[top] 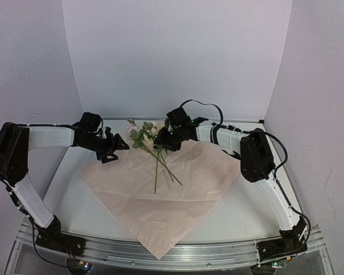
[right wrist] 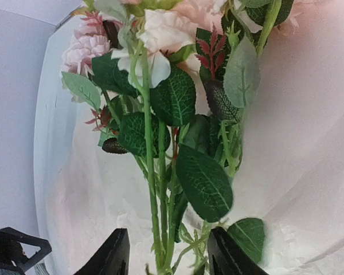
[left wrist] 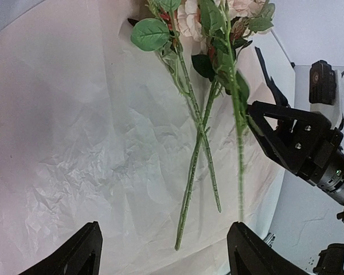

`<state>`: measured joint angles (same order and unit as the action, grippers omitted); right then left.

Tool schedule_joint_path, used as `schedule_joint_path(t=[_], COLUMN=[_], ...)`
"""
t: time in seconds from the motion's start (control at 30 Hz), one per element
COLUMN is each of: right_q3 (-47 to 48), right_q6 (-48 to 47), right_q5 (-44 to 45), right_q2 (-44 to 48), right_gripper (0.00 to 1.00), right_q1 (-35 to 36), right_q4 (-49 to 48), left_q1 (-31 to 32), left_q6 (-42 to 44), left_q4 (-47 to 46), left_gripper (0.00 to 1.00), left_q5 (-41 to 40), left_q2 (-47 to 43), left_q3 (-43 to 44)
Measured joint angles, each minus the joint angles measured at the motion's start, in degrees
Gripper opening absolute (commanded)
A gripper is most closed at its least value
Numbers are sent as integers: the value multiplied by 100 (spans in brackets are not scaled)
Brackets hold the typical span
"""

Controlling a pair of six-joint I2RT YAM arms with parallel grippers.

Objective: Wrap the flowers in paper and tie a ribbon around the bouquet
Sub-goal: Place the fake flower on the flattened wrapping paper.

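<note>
The flowers [top: 147, 134], pink and cream roses with green leaves, lie with their long stems on the paper [top: 160, 197], a large light-pink sheet spread flat and creased on the table. My right gripper [top: 163, 141] is open around the stems just below the leaves [right wrist: 206, 183], its fingers [right wrist: 112, 252] apart on either side. My left gripper [top: 118, 145] hangs open to the left of the flowers, nothing between its fingers [left wrist: 83, 249]. It faces the stems [left wrist: 196, 149] across the paper [left wrist: 74, 126]. The ribbon and a wrapped bouquet are out of view.
White walls enclose the table on three sides. The paper's near corner [top: 159, 255] reaches the metal rail [top: 218, 252] at the front edge. The right arm's white forearm [top: 221, 136] stretches over the paper's right corner.
</note>
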<state>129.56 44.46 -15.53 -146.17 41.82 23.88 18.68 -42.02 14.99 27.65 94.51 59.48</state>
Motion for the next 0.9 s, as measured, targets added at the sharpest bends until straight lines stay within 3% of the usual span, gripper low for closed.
schedule_joint_path(t=[0.23,0.57,0.9], right_q3=[-322,-969,-3242], right_q6=[-108,-939,-1020], right_q5=[-5,350,642], right_q2=[125,842,2004], right_gripper=[60,72,84], right_q1=[15,222,582], right_q4=[112,1077,717], left_q1=[-33,-74,-52], left_q6=[-30,-298,-591], left_q4=[-10,-330,-616], left_gripper=[73,65,64], left_q5=[105,208,188], left_q2=[185,535,569], left_q3=[0,-19,-721])
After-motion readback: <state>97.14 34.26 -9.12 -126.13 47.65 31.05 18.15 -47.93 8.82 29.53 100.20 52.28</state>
